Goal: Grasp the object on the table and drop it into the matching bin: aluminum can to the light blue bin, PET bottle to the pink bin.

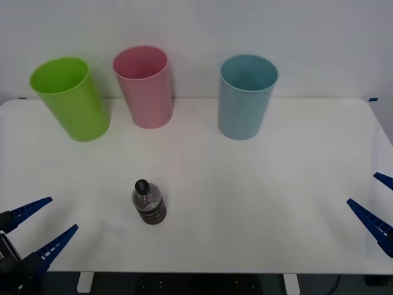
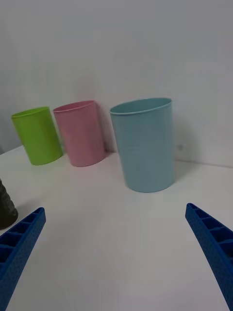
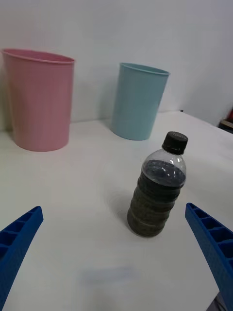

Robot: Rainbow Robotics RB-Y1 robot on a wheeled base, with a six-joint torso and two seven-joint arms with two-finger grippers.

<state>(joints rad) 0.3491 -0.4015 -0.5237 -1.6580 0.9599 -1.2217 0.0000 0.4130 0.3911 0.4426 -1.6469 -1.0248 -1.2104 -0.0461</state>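
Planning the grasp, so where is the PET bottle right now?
In the front view the PET bottle stands upright on the table, left of centre near the front edge, closest to the open left pincer and well short of the pink bin.

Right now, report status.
Left gripper open, low near table edge; right gripper open at right edge. PET bottle upright, untouched. Pink bin behind; path looks clear.

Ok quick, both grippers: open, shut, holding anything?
Left gripper: open, holding nothing, short of the PET bottle.
Right gripper: open, empty, at the table's right edge.
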